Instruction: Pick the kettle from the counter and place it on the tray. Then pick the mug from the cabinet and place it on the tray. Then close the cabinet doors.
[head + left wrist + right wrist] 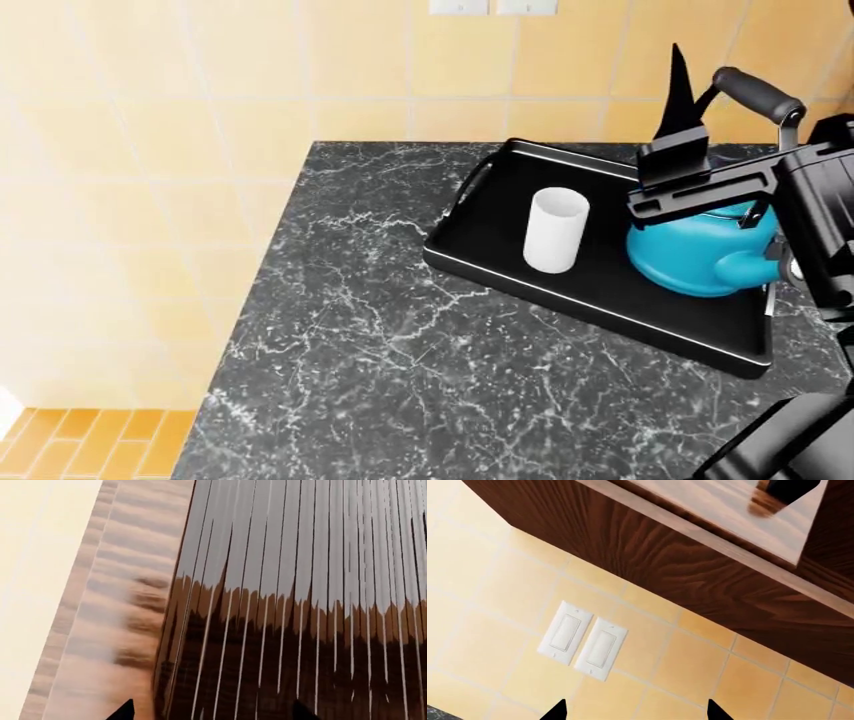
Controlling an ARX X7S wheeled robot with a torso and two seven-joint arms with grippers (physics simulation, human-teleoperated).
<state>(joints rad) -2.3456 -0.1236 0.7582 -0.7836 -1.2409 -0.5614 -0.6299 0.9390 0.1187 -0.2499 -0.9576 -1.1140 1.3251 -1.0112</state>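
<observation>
The blue kettle (694, 250) with its black handle (758, 92) stands on the black tray (601, 300) on the dark marble counter (400, 380). The white mug (555, 231) stands upright on the tray, left of the kettle. My right gripper (687, 95) is raised above the kettle, fingers pointing up; in the right wrist view it (635, 711) is open and empty, facing the tiled wall. My left gripper (213, 712) is open and empty, close in front of a cabinet door (300, 605) of ribbed glass in a wooden frame (120, 605). It is out of the head view.
The dark wooden cabinet bottom (694, 580) hangs above the yellow tiled wall, with two white light switches (584, 640) below it. The counter's left edge (260, 300) drops to an orange tiled floor (94, 440). My right arm (814, 200) crosses the tray's right end.
</observation>
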